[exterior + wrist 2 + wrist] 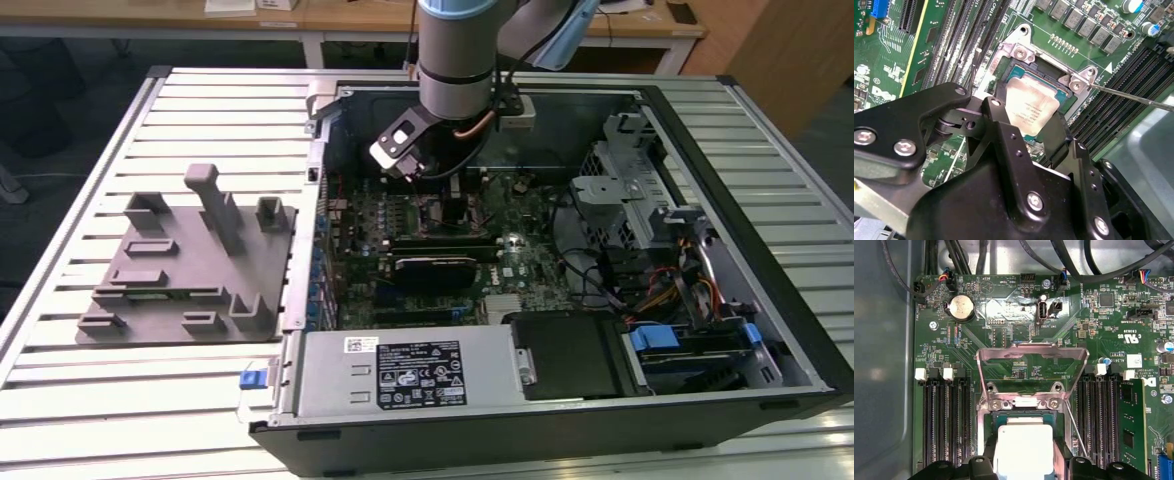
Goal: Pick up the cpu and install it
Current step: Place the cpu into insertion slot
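Across the slatted metal worktop [200, 110]: an open computer case [534, 440], laid on its side to turn the motherboard [534, 260] face-up for reach from above. On the exterior view's left of the case, a grey tray [160, 290] of moulded holders, well apart from the work. Down into the case from above, the arm [454, 60], wrist bent to carry the hand [420, 170] low over the board.

In the first wrist view, directly under the hand [1024, 462], the socket [985, 427], flanked on both sides by rows of memory slots [941, 425]. Metal load plate [1031, 351] swung up and back, thin lever [1074, 432] unlatched and angled out. Both kept clear, presumably to leave the socket mouth free for a straight drop.

The cpu [1023, 447]: silvery top up, level, squared to the socket frame, sitting in the socket opening or just above it; cannot tell which. In the second wrist view, the cpu [1031, 107] with its teal-green rim showing along the far edges, inside the black frame. Black fingers [1001, 130] pressed against two opposite edges, so judged clamped on the cpu, gripping by the sides to spare the top plate and the contacts beneath. Not yet locked down: plate up, lever free.
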`<state>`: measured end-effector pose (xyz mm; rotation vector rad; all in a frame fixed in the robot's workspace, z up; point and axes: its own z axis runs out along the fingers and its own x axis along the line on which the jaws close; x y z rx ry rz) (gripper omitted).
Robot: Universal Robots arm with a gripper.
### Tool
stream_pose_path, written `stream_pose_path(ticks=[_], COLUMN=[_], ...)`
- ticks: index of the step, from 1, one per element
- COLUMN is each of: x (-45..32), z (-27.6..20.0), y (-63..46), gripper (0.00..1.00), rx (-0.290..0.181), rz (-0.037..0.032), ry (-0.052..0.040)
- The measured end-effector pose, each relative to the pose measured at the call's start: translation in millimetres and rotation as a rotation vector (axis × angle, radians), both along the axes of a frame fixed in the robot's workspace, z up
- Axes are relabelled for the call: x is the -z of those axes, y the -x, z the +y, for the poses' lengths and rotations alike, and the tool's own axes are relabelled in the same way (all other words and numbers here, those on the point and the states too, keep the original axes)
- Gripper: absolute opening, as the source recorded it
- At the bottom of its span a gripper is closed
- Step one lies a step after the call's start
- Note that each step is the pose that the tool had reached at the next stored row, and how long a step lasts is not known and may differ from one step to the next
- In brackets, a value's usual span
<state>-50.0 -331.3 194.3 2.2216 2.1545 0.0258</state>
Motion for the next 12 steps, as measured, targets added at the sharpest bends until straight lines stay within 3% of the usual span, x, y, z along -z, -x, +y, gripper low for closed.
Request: stream_pose_path(ticks=[7,8,12], x=[0.2,0.1,0.0], z=[0.1,0.1,0.0], y=[0.0,-0.1,0.0], gripper=[0.54,0.6,0.6], rx=[0.0,0.0,0.0], rz=[-0.0002,-0.0002,-0.0001], ry=[-0.0008,-0.0007,-0.0005])
